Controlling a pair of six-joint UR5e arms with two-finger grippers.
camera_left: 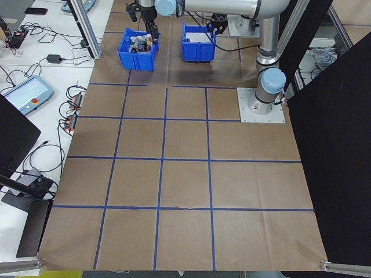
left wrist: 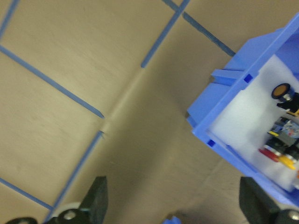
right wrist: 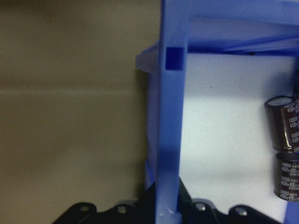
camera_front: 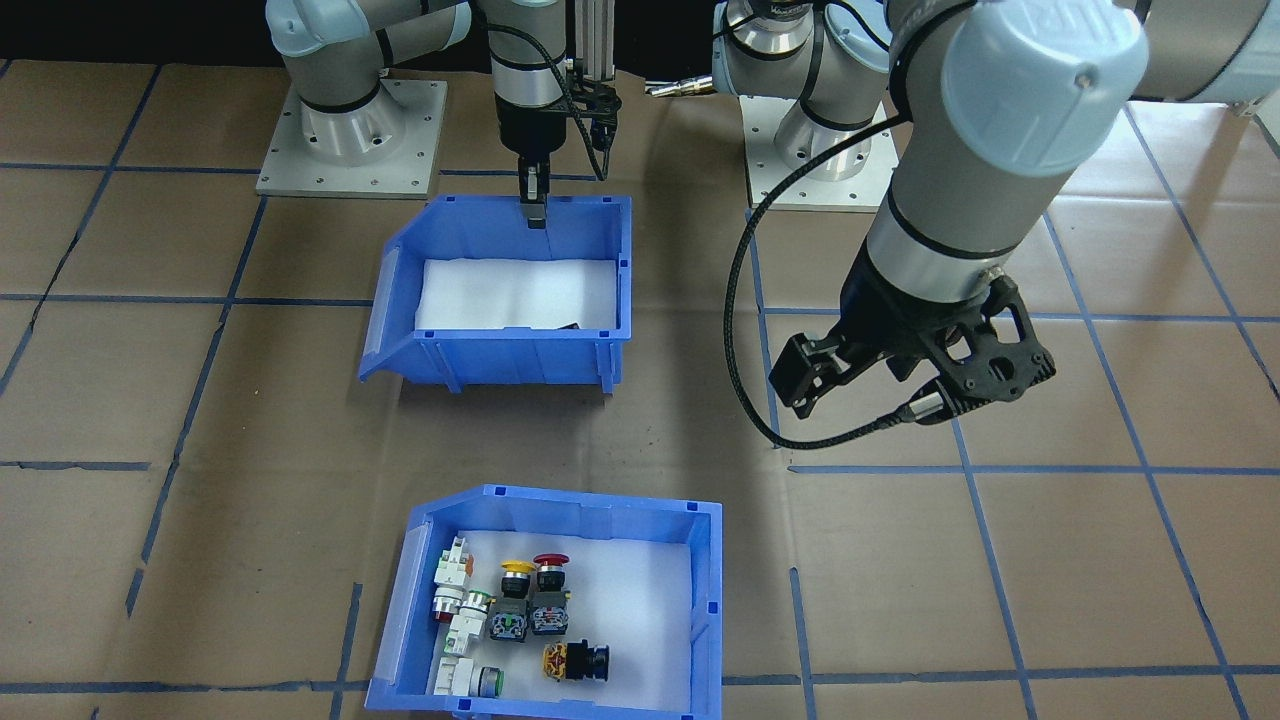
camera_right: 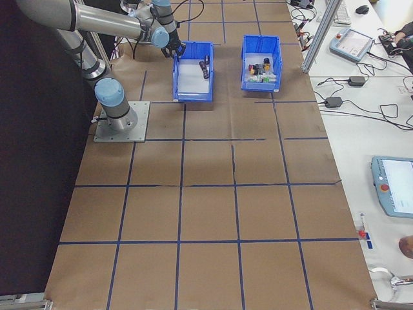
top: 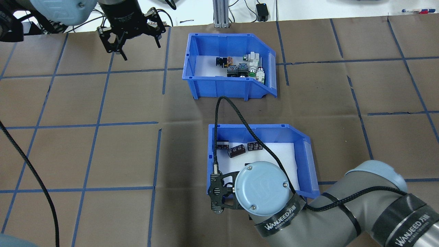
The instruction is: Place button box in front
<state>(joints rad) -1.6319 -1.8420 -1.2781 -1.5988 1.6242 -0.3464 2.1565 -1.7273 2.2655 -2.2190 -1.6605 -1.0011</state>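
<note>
- Lighting: bright, even, from overhead; soft short shadows beside both blue bins.
- Glare: white foam liner [camera_front: 515, 293] overexposed, upper centre, front-facing view.
- Focus: exterior views sharp; both wrist views blurred, colours washed, lower edges dark.

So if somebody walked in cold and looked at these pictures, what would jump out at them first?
Two matching blue bins on the brown, blue-taped table: the button box with colourful switches on the far side from the robot, and the bin of black cylinders nearer its base. The right pincer straddles that nearer bin's wall, while the left pincer hangs open over bare table beside the button box.
</note>
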